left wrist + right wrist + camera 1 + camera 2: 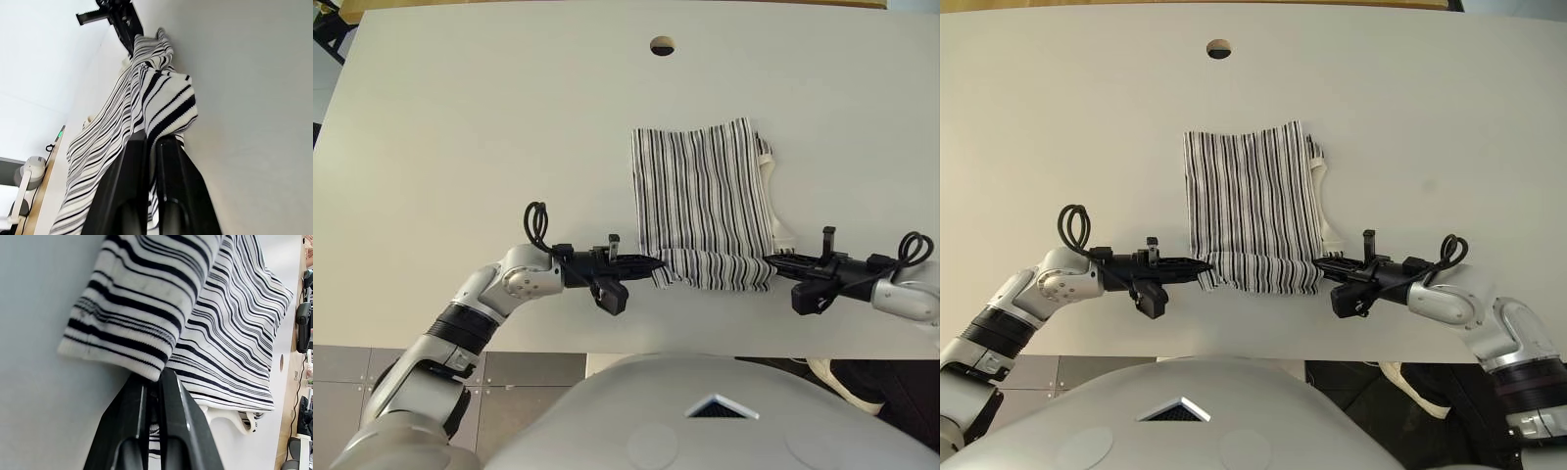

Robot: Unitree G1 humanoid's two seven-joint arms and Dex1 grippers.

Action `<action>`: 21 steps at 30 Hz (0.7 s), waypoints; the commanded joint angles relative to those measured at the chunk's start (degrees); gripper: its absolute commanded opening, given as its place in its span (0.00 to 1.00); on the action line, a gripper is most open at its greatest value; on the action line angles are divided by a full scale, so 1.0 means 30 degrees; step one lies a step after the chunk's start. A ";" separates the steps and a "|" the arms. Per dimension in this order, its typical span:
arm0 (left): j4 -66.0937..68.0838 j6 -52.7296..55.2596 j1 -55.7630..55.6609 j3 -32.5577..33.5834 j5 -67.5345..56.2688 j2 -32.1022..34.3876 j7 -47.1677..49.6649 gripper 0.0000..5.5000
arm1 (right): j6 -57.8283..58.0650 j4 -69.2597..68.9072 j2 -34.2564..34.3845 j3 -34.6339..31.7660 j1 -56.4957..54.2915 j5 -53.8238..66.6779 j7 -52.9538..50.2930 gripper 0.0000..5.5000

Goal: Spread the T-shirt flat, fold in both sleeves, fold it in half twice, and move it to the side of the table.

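Observation:
A black-and-white striped T-shirt [703,201] lies folded into a narrow panel on the white table [489,147], its white collar edge [770,171] showing on the right. My left gripper [658,265] is shut on the shirt's near left corner [166,115]. Opposite it, my right gripper [768,261] is shut on the near right corner [122,333]. The near edge of the shirt [1263,272] is raised slightly and bunched between the two grippers.
A round cable hole [662,45] sits in the table near the far edge. The table's front edge [705,352] runs just below both grippers. Broad bare tabletop lies left and right of the shirt.

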 commanded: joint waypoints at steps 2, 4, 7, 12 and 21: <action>-0.1776 0.1038 0.2682 -0.0882 -0.3083 0.2546 -0.2382 0.02 | -0.0194 -0.2033 -0.0180 -0.0708 0.2383 0.3166 0.0136 0.02; -0.3540 0.1571 0.3966 -0.0746 -0.5066 0.3562 -0.2825 0.02 | -0.0095 -0.2977 -0.0446 -0.0913 0.3728 0.4221 0.0360 0.02; -0.5789 0.2652 0.5009 -0.0270 -0.7544 0.3670 -0.2915 0.02 | 0.0292 -0.3728 -0.0428 -0.1524 0.4622 0.5562 0.0624 0.02; -0.4233 0.5126 0.2861 0.1270 -0.7621 0.0289 -0.1353 0.02 | 0.1324 -0.2957 0.1163 -0.1320 0.2493 0.6653 0.0712 0.02; 0.1335 0.7959 -0.0510 0.3292 -0.4333 -0.3856 0.2251 0.02 | 0.5307 0.1384 0.7023 -0.0659 -0.4070 0.4882 -0.2005 0.02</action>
